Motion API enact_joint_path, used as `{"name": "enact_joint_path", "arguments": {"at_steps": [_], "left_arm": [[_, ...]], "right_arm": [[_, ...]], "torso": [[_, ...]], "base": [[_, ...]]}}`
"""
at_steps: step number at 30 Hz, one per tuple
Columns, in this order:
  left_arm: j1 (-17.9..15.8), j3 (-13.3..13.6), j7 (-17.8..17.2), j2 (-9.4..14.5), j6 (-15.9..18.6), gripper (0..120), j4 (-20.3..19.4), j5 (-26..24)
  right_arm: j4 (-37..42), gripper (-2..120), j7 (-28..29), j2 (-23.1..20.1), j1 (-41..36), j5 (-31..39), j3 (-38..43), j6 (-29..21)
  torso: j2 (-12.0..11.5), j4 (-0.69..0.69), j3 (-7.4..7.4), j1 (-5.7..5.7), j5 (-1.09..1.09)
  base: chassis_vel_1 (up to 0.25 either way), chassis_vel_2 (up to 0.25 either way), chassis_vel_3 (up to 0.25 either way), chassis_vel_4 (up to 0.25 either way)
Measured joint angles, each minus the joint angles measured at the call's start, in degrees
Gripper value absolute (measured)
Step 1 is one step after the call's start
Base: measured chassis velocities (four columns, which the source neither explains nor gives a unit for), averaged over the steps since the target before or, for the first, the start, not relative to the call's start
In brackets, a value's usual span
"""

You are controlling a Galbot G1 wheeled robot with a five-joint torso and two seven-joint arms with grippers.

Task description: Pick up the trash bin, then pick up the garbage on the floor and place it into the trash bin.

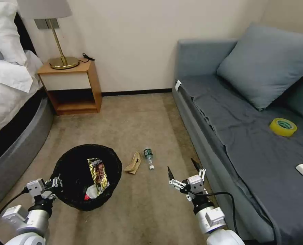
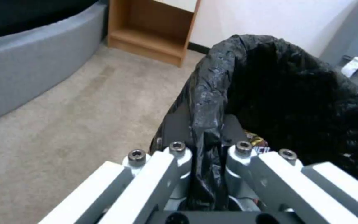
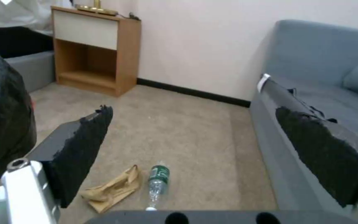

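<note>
My trash bin (image 1: 86,177) sits low and left of centre in the head view, its rim clamped in my left gripper (image 1: 57,186), with a gold-brown wrapper (image 1: 98,173) and a red-white packet (image 1: 88,194) already inside. My right gripper (image 1: 184,170), jaws spread wide and empty, hovers lower centre-right. Just up and left of it lie the tan crumpled paper (image 1: 133,163) and the small bottle (image 1: 149,157), whose long axis runs up the frame. My right arm looks the nearer.
</note>
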Motion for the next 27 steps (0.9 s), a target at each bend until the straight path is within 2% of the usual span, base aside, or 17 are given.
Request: {"name": "enact_joint_path", "arguments": {"at_steps": [8, 18, 27], "left_arm": [[-0.5, -1.4, -0.3, 0.2, 0.0, 5, 0.6, 0.0], [-1.3, -1.8, -0.9, 0.4, 0.0, 5, 1.0, 0.0], [-2.3, -3.6, -2.3, 0.6, -0.2, 5, 1.9, 1.2]], "right_arm": [[-0.2, 100, -1.7, -1.0, 0.3, 0.3, -0.1, 0.5], [-0.4, 100, -2.1, -1.5, 0.2, 0.5, 0.1, 1.3], [-0.8, 100, -2.7, -1.5, 0.1, 0.5, 0.3, 1.7]], "torso": [[0.0, 0.00, 0.00, 0.00, 0.00], [0.0, 0.00, 0.00, 0.00, 0.00], [0.0, 0.00, 0.00, 0.00, 0.00]], "base": [[0.000, 0.000, 0.000, 0.000], [0.000, 0.000, 0.000, 0.000], [-0.120, 0.124, 0.122, -0.127]]}}
